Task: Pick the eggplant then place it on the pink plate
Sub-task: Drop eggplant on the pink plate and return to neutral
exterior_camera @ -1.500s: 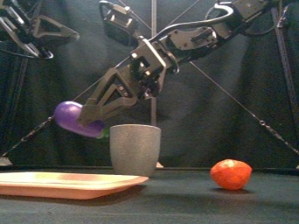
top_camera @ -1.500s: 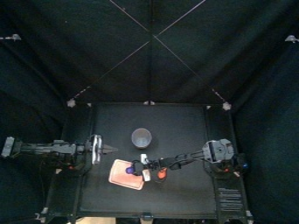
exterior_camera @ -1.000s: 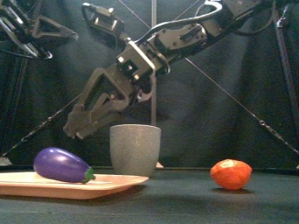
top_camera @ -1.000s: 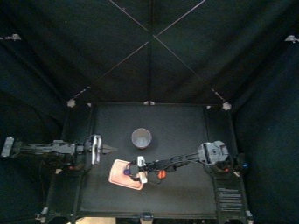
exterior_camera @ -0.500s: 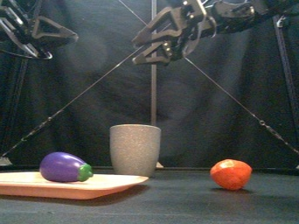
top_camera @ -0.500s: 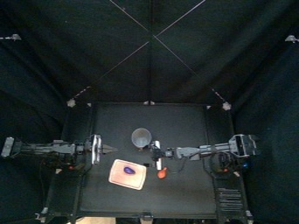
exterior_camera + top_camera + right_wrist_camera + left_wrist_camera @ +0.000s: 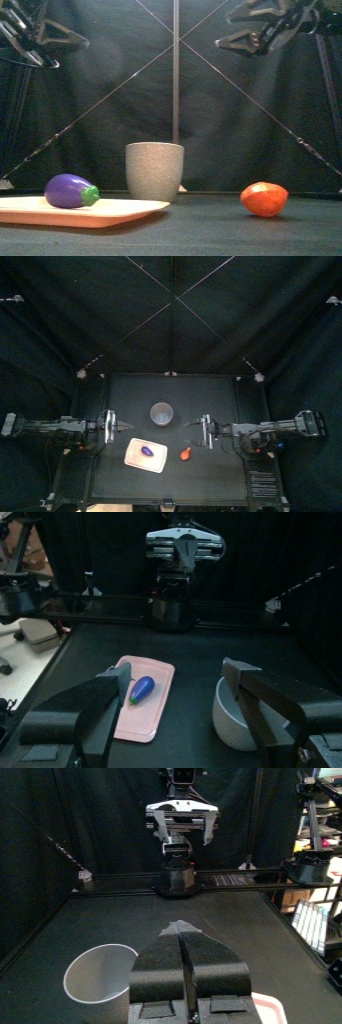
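The eggplant (image 7: 71, 191) is recorded lying on its side on the pink plate (image 7: 127, 209), toward the front-left corner of the desk (image 7: 201, 391). The right arm's fingers (image 7: 283, 712) are spread wide and nothing is held; they are poised high toward the right edge. The left arm's fingers (image 7: 160, 973) are pressed together, empty, by the left edge. A grey cup (image 7: 155, 171) stands upright mid-desk. A red-orange toy fruit (image 7: 265, 199) sits beside the plate, on its right-edge side.
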`<state>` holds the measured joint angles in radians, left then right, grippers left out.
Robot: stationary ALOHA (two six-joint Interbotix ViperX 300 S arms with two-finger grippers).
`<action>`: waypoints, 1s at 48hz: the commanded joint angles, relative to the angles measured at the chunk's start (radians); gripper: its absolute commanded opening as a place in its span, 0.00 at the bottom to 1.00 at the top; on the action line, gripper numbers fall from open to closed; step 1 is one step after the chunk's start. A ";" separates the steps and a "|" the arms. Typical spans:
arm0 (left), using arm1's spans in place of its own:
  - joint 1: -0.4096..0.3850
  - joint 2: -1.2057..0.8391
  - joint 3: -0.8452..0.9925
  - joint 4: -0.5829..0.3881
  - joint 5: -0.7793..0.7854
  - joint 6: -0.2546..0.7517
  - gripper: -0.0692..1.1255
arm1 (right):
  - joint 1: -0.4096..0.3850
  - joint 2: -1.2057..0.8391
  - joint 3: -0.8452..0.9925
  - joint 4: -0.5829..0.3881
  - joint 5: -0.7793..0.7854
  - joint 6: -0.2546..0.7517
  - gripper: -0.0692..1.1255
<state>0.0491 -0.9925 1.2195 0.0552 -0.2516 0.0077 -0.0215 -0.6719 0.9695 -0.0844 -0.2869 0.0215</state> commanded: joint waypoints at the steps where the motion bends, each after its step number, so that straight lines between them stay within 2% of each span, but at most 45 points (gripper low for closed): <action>1: 0.005 0.003 -0.012 0.000 -0.005 0.000 0.04 | -0.031 -0.121 0.063 0.008 -0.008 0.002 0.93; 16: 0.006 0.003 -0.011 0.000 -0.005 0.000 0.04 | -0.083 -0.342 0.202 0.054 -0.002 0.003 0.93; 48: 0.008 0.003 -0.006 0.000 -0.005 -0.002 0.04 | -0.092 -0.339 0.210 0.057 0.041 0.003 0.93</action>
<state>0.0537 -0.9940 1.2257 0.0552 -0.2516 0.0077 -0.1120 -1.0247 1.1919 -0.0291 -0.2408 0.0261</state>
